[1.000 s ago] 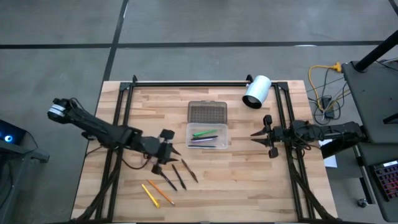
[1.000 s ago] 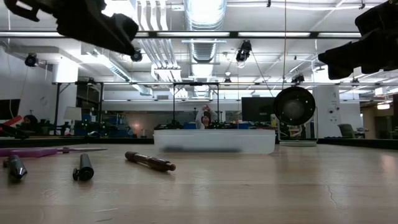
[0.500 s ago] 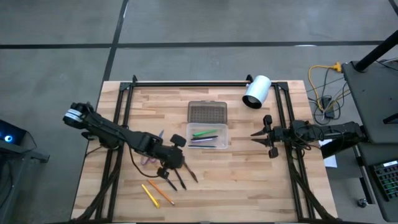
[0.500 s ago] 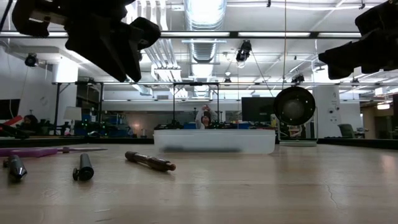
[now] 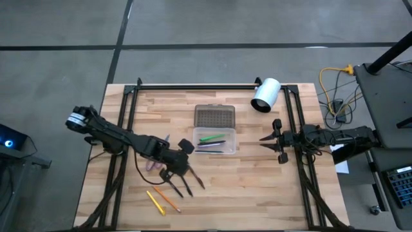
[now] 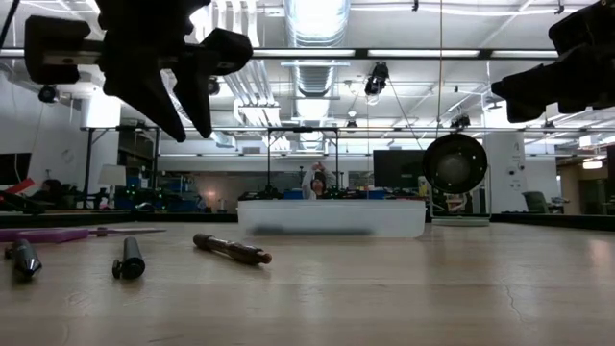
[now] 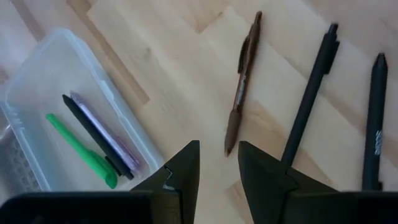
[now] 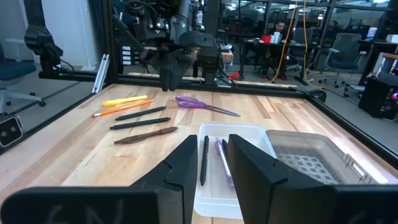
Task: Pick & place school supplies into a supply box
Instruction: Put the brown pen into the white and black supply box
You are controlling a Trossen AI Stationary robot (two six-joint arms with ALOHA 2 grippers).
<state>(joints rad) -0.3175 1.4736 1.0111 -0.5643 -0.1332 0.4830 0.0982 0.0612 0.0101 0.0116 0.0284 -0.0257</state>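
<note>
While the left gripper (image 5: 175, 175) hangs empty above the loose pens with its fingers (image 7: 184, 171) parted by a narrow gap, the step in hand looks like picking the brown pen (image 7: 241, 104) — the one lying nearest the supply box (image 5: 214, 140). Two black pens (image 7: 310, 107) lie just beside it, so the descent should straddle the brown barrel mid-length, fingers set across it, without nudging its neighbours. Farther off sit the yellow and orange pencils (image 5: 161, 201) and, partly hidden by the arm, what seem to be purple scissors (image 8: 200, 104). Green, black and pinkish pens already lie in the box. The right gripper (image 5: 273, 142) waits right of the box — slightly parted, holding nothing.
</note>
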